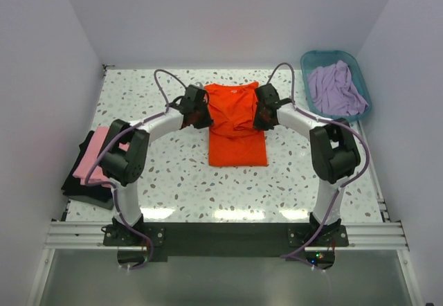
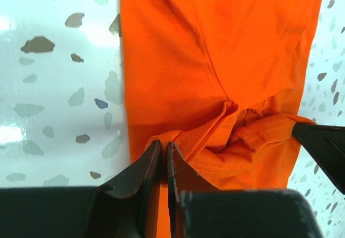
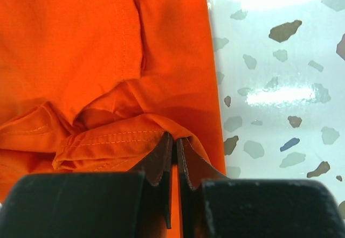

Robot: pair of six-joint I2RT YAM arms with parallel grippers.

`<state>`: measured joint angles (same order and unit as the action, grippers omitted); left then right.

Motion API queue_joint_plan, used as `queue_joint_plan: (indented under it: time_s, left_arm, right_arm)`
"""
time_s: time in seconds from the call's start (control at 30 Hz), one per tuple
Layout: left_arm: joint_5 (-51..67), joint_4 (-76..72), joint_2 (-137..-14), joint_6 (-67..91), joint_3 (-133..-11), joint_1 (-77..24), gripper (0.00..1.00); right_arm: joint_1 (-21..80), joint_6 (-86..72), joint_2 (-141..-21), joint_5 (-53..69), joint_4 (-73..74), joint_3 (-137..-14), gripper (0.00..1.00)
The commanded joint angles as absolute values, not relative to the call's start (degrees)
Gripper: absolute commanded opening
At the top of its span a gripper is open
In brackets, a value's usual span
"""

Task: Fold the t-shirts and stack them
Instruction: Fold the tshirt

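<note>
1. While both arms lean in over the middle of the bench (image 1: 173, 181), the orange t-shirt (image 1: 237, 140) lies flat between them. Its long axis runs straight from the far side toward the arm bases.
2. Left hand (image 1: 205, 118) is on the shirt's left edge and right hand (image 1: 259, 119) on its right edge. They are level with each other at the far half, neither one nearer.
3. Left wrist view: jaws pressed almost together, a fold of orange hem pinched in the slit. Right wrist view, same story: jaws clamped on a bunched fold.
4. Cloth between the two grips is rumpled; the near half lies smooth.
5. My read: the far half gets drawn toward the near hem, along that long axis. Both hands must travel evenly or the fold goes skew.
6. The stack sits at the bench's left edge, pink t-shirt (image 1: 93, 157) on black t-shirt (image 1: 79, 185), nearer the left arm. The lavender t-shirt (image 1: 336, 88) lies in the teal basket (image 1: 325, 52), far right.
</note>
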<state>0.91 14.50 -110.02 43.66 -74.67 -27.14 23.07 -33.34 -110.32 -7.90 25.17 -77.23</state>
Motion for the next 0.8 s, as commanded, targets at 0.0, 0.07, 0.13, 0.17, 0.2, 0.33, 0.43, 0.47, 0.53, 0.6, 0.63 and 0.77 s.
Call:
queue_joint_plan:
  time_s: [0.0, 0.07, 0.13, 0.17, 0.2, 0.33, 0.43, 0.47, 0.53, 0.6, 0.63, 0.77]
  left_arm:
    - [2.7, 11.5, -111.3, 41.6, -77.8, -26.0, 0.15]
    - [3.6, 11.7, -112.5, 41.0, -79.0, -26.0, 0.19]
    - [3.5, 12.7, -112.9, 40.6, -79.6, -25.8, 0.36]
    - [3.5, 12.5, -112.3, 40.6, -79.6, -25.8, 0.48]
    - [3.3, 12.0, -112.0, 40.5, -79.5, -25.2, 0.53]
    - [2.5, 11.9, -108.6, 40.1, -79.0, -23.8, 0.62]
    - [1.6, 12.2, -106.0, 39.2, -78.6, -23.8, 0.63]
    - [1.2, 12.8, -105.3, 39.3, -78.6, -23.8, 0.60]
    - [1.1, 14.6, -104.4, 39.2, -77.9, -24.2, 0.55]
    - [0.3, 16.2, -103.6, 39.1, -76.7, -25.9, 0.43]
    - [0.2, 16.6, -102.8, 39.2, -75.2, -26.6, 0.40]
    - [-1.8, 15.9, -101.4, 41.0, -69.7, -30.0, 0.14]
  right_arm:
    - [22.4, -33.1, -110.7, -7.9, 23.7, -81.1, 0.05]
    - [22.2, -33.0, -110.9, -7.9, 23.9, -81.7, 0.12]
    - [21.6, -33.0, -110.9, -7.7, 24.3, -82.4, 0.31]
    - [21.4, -33.0, -110.7, -7.6, 24.3, -82.6, 0.36]
    - [21.0, -32.7, -110.5, -7.6, 24.4, -82.9, 0.42]
    - [20.4, -31.2, -108.1, -8.3, 25.7, -84.4, 0.56]
    - [20.7, -30.6, -106.4, -7.2, 26.4, -83.9, 0.57]
    - [20.9, -30.5, -104.7, -6.3, 26.1, -83.2, 0.56]
    - [22.6, -30.3, -103.0, -5.8, 24.7, -79.8, 0.55]
    - [24.9, -30.1, -101.1, -7.1, 24.3, -76.6, 0.47]
    - [25.7, -30.1, -100.6, -7.2, 23.9, -75.3, 0.45]
    - [28.2, -30.6, -100.4, -7.0, 22.4, -71.2, 0.30]
